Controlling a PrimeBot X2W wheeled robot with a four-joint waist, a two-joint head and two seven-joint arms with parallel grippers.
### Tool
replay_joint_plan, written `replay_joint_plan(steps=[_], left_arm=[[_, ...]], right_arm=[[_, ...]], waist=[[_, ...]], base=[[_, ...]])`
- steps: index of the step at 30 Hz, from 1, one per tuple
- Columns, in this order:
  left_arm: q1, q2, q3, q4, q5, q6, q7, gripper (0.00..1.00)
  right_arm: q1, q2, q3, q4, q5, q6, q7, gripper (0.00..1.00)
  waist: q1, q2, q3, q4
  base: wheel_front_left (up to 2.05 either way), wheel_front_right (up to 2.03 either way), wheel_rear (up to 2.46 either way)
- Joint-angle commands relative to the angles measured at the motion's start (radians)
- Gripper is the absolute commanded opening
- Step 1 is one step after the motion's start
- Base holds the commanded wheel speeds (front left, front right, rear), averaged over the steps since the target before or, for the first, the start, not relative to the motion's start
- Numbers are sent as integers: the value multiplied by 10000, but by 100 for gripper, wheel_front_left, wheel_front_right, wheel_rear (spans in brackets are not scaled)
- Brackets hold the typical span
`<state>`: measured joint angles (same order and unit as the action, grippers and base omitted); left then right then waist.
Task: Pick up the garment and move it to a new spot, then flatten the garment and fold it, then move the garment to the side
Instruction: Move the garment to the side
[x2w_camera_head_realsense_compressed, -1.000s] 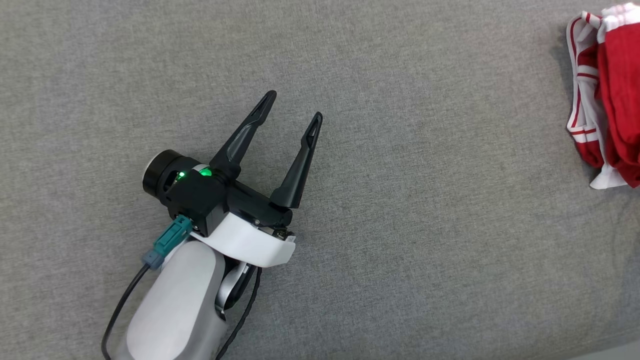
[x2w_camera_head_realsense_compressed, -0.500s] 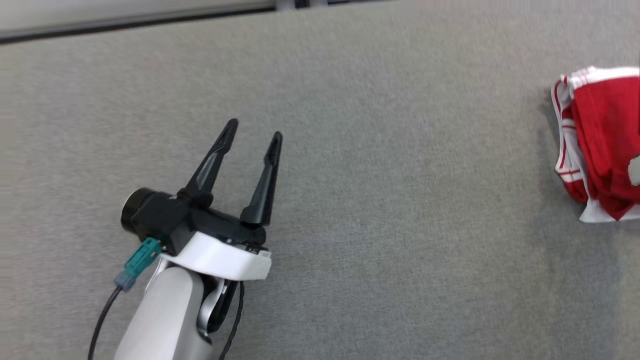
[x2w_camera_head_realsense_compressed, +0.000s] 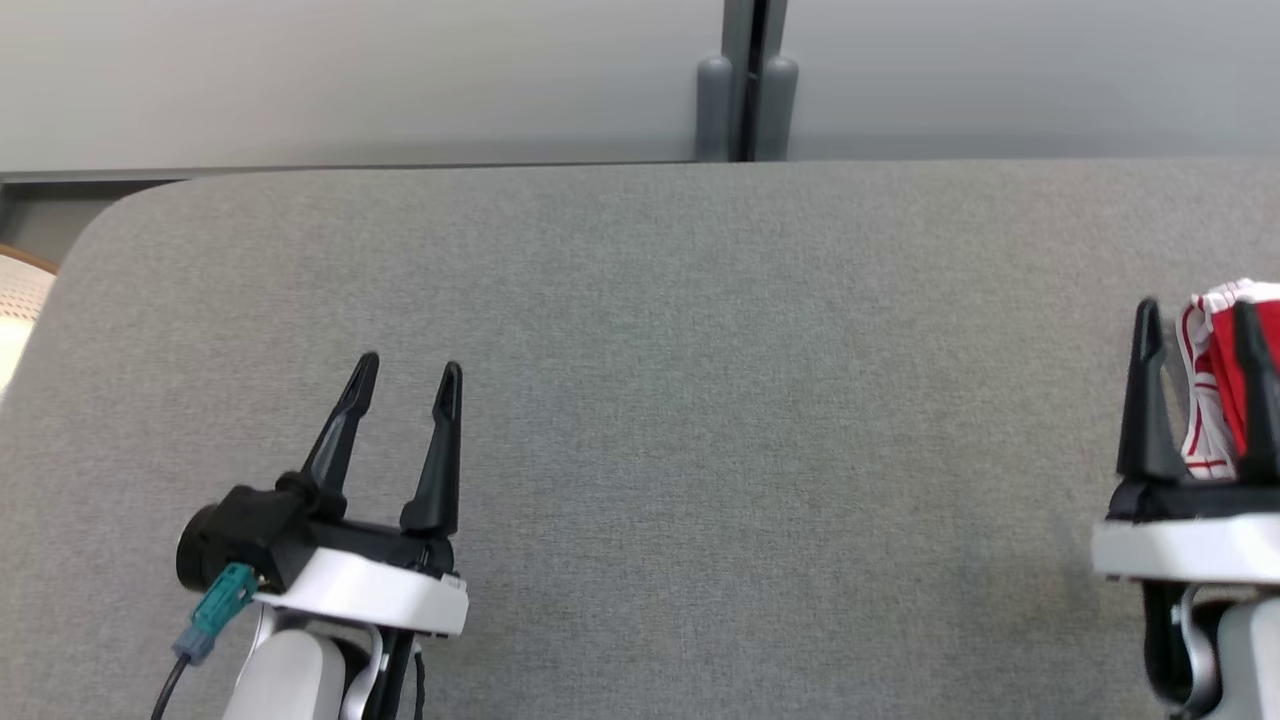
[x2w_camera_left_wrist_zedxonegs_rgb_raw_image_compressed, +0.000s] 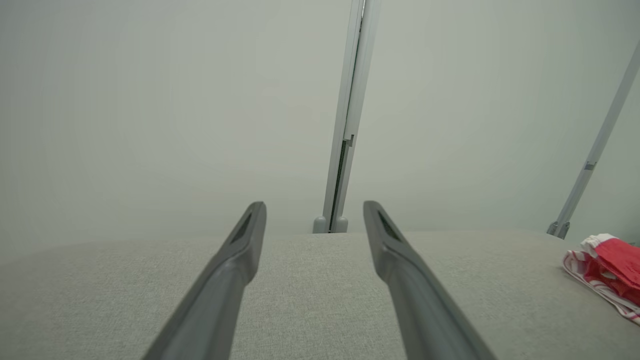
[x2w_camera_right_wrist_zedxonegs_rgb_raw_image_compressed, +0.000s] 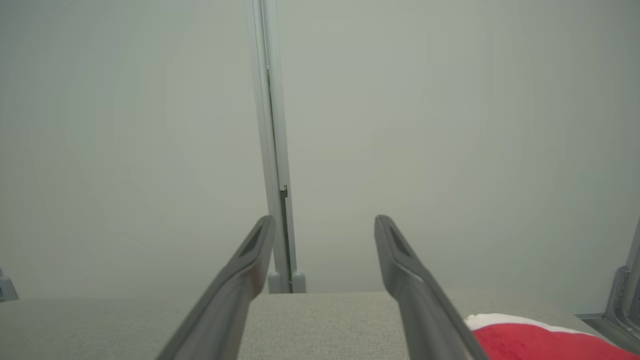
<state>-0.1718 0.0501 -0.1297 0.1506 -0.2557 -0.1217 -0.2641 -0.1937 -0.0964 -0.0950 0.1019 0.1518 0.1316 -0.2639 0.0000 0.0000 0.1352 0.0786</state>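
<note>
The garment (x2w_camera_head_realsense_compressed: 1215, 385), red cloth with white striped trim, lies folded at the right edge of the grey table (x2w_camera_head_realsense_compressed: 700, 400). It also shows at the far right in the left wrist view (x2w_camera_left_wrist_zedxonegs_rgb_raw_image_compressed: 607, 267) and at the lower right in the right wrist view (x2w_camera_right_wrist_zedxonegs_rgb_raw_image_compressed: 540, 340). My right gripper (x2w_camera_head_realsense_compressed: 1197, 312) stands open above the table, its two fingers framing the garment from the near side, with nothing between them. My left gripper (x2w_camera_head_realsense_compressed: 408, 368) is open and empty at the lower left, far from the garment.
A pale wall with a grey vertical post (x2w_camera_head_realsense_compressed: 745, 85) rises just behind the table's far edge. The table's rounded far-left corner (x2w_camera_head_realsense_compressed: 110, 215) has a pale perforated object (x2w_camera_head_realsense_compressed: 15, 300) beyond it. A slanted metal strut (x2w_camera_left_wrist_zedxonegs_rgb_raw_image_compressed: 595, 150) stands at the right.
The head camera has tilted up, bringing the table's far edge and the wall into view. My right gripper has come into the picture near the garment. Both grippers have stayed open.
</note>
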Motion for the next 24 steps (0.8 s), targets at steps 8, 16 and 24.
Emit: replay_joint_plan(steps=[8, 16, 24], left_arm=[[643, 22, 32, 585, 7, 315, 3, 100], [782, 28, -151, 754, -106, 551, 3, 100], [675, 25, -185, 825, -359, 547, 3, 100]], right_arm=[[1269, 354, 583, -35, -244, -17, -5, 100], [1439, 444, 788, 23, -89, -17, -4, 100], [1348, 448, 850, 27, 48, -17, -4, 100]], waist=[[0, 0, -417, 294], [0, 0, -466, 252], [0, 0, -446, 239]], base=[[0, 0, 0], [0, 0, 0], [0, 0, 0]])
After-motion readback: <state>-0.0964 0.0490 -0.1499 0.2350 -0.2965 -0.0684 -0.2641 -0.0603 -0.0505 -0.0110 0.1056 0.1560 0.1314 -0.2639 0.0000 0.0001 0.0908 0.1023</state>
